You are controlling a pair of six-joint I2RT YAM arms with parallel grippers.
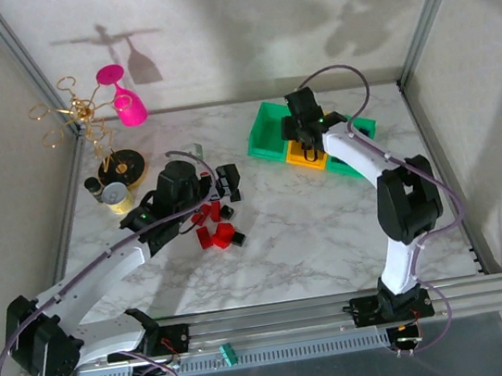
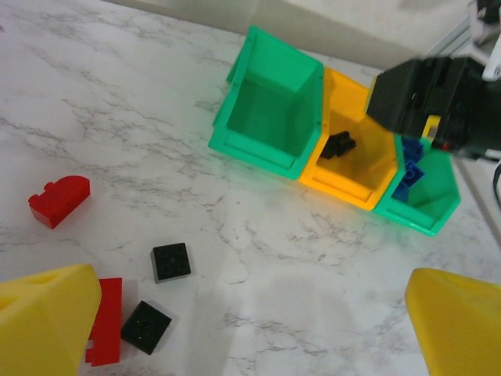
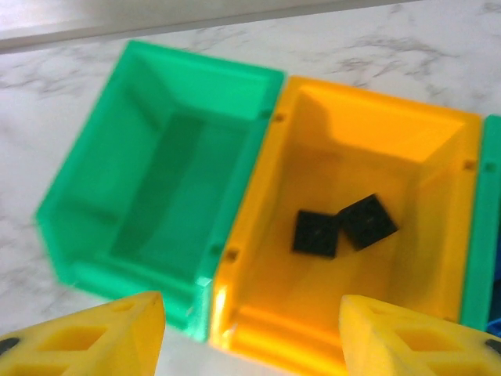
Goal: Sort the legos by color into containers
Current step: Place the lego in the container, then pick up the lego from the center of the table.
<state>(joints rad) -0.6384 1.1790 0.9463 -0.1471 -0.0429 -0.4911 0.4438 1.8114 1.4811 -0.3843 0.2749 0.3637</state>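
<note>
Three glossy plastic containers (image 1: 267,137) stand joined in a row on the marbled counter (image 1: 332,233); the yellow bin (image 3: 438,157) in the middle holds two flat square black bricks (image 3: 317,233) side by side; the empty green bin (image 3: 156,180) adjoins one side of it; the other green bin (image 2: 427,207), on the yellow bin's far side, holds blue bricks (image 2: 407,176). The right fingers (image 3: 102,329) hang spread above the yellow bin's front lip, gripping nothing. Well away from the yellow bin, loose legos (image 1: 217,228), red and black, lie on the counter; the left fingers (image 2: 47,313) stand wide apart over them, a red brick (image 2: 106,319) and a black brick (image 2: 146,325) just beside one wedge-shaped yellow finger.
</note>
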